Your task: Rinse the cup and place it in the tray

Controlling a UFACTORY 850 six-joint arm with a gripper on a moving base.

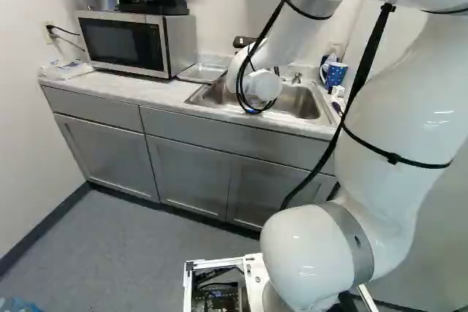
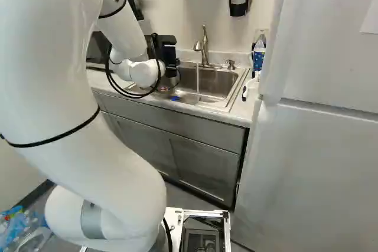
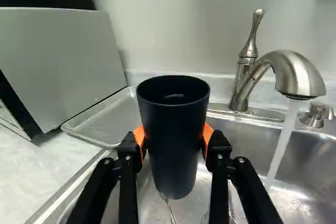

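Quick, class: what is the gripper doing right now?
Gripper: closed on the black cup, an orange pad pressed to each side, holding it upright over the sink.

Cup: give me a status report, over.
End effector shut on cup, upright over sink. Faucet running, stream clear of cup. Nothing seen blocking tray.

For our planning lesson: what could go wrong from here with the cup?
The tool grips the cup only by its sides, so a wet cup might slip. The water falls beside the cup, so its inside could go unrinsed. The tray lies right beside the microwave, so the cup might knock that on the way down.
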